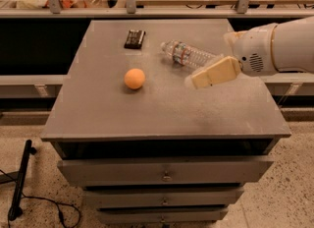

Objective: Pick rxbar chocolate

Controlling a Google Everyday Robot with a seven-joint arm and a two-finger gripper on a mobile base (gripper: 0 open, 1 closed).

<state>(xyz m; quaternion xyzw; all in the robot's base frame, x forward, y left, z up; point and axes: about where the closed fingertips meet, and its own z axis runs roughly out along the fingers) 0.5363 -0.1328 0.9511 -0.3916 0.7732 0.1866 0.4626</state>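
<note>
While gripper hovers beside one bottle: one rxbar chocolate.

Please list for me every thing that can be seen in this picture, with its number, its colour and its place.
rxbar chocolate: one, black wrapper, lying flat at the far side of the table top.
orange ball: one, orange, nearer than the bar.
plastic bottle: one, clear, on its side, to the picture's right of the bar.
table: one, grey, centre of view.
drawers: three, grey, under the table top.
black pole: one, on the floor, lower left.
arm: one, white, coming in from the picture's right.
claw: one, cream, over the table beside the bottle, apart from the bar.
</note>
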